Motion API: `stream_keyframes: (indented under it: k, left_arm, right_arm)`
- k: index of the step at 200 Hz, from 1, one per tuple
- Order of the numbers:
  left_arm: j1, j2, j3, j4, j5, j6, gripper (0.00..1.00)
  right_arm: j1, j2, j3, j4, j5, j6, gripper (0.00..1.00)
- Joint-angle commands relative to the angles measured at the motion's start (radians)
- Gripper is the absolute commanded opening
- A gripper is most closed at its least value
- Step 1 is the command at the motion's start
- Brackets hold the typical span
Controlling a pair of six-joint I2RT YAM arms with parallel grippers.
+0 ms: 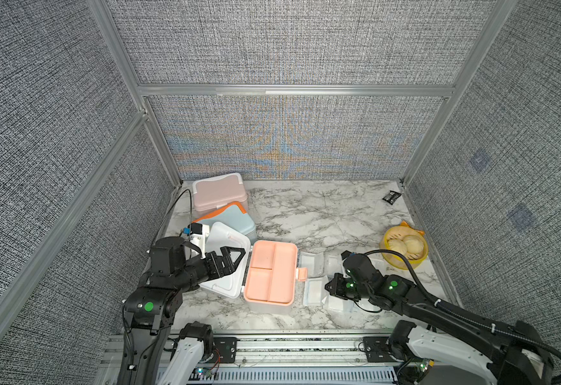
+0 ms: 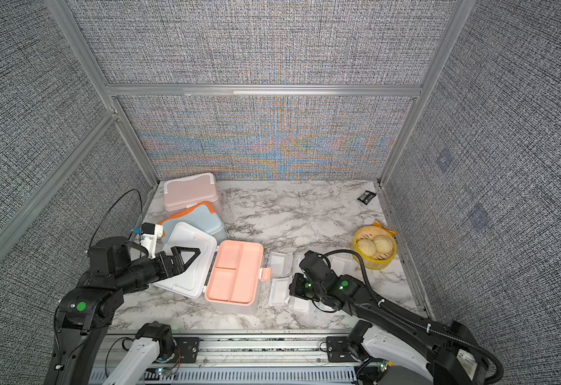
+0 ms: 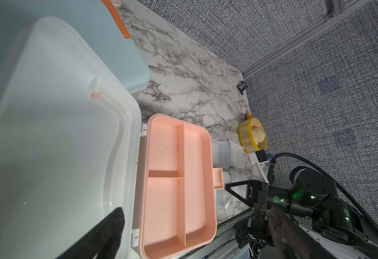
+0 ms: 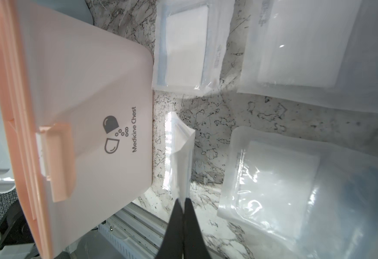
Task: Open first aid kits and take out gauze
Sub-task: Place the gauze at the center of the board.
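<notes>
Peach tray compartments of the open white-and-peach kit (image 1: 270, 272) appear empty; its white lid (image 1: 225, 260) lies folded back, resting against the pale blue-and-orange kit (image 1: 231, 220), with the pink-and-white kit (image 1: 219, 191) behind, both lids down. The left gripper (image 1: 231, 258) hovers over the white lid with jaws spread wide, holding nothing. The right gripper (image 4: 182, 203) is pinched tight on the edge of a gauze packet (image 4: 179, 154), which hangs edge-on just beside the kit's front wall. Further gauze packets (image 1: 312, 265) lie flat on the marble table (image 1: 322, 216) between the kit and the yellow basket (image 1: 404, 248). Likely hazards: the slick film, held only by its margin, may slip from the thin fingertips; released here, the packet may land overlapping its neighbours, making later counting or picking harder. A sweep of the left arm toward the closed kits could nudge the open lid and shift the box.
</notes>
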Motion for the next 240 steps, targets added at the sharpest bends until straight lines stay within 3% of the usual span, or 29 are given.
stream_keyframes:
  k: [1, 109, 158, 177, 240]
  left_arm:
    - [-0.001, -0.001, -0.001, 0.042, -0.009, 0.003, 1.0]
    - [-0.005, -0.005, -0.016, 0.051, -0.008, 0.002, 1.0]
    - [-0.007, -0.005, -0.017, 0.047, -0.007, 0.003, 0.99]
    - [-0.007, -0.005, -0.01, 0.048, -0.001, 0.008, 1.0]
    - [-0.009, -0.047, 0.077, 0.044, -0.033, 0.034, 1.0]
  right_arm:
    - [0.003, 0.046, -0.003, 0.089, -0.033, 0.018, 0.0]
    - [0.002, 0.159, -0.031, 0.132, -0.036, 0.028, 0.0]
    - [0.003, 0.127, -0.016, 0.086, -0.028, 0.025, 0.35]
    - [0.001, 0.083, 0.012, 0.03, -0.012, 0.005, 0.58]
    - [0.01, -0.095, 0.184, -0.22, 0.111, -0.119, 0.79]
